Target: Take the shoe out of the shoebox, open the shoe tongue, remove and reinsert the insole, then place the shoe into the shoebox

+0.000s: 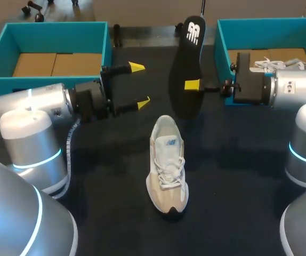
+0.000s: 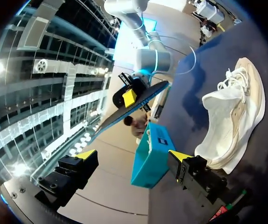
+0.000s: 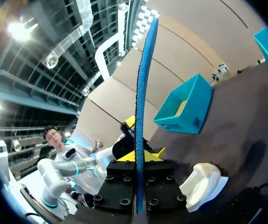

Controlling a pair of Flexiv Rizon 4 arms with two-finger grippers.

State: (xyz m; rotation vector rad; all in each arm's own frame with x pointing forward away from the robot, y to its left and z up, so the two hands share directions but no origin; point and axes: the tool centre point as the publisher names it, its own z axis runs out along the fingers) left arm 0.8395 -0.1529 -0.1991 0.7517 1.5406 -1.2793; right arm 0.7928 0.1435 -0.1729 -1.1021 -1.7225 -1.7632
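1. The black bench (image 1: pixel 238 176) fills your head view, a dark matte surface carrying two boxes, one shoe and both arms.
2. Your left arm (image 1: pixel 35 112) enters from the left side. Your right arm (image 1: pixel 297 88) enters from the right, its wrist lying across the front of the right shoebox (image 1: pixel 222 50).
3. That teal box stands at the far right of the bench. The left shoebox (image 1: pixel 46 25), also teal, stands at the far left, open, with a bare brown cardboard floor.
4. The shoe (image 1: pixel 167 165), white and beige, stands on its sole at mid-bench. It is outside both boxes and well apart from them, toe toward the near edge.
5. The insole (image 1: pixel 187 64), black on top, is held on end above the bench between the two boxes. Your right fingers (image 1: pixel 192 84) are clamped on its lower part. In the right wrist view it runs edge-on, a blue strip (image 3: pixel 141 116), straight between them.
6. Your left fingers (image 1: pixel 136 67) are spread wide and grasp nothing. They point at the insole from just beside it without touching.
7. Hard to read: only one yellow tip of the right fingers shows from above, the other being behind the insole. White laces (image 1: pixel 270 65) show inside the right shoebox, but the wrist hides what they belong to. The picture's edge cuts off that box's right side.
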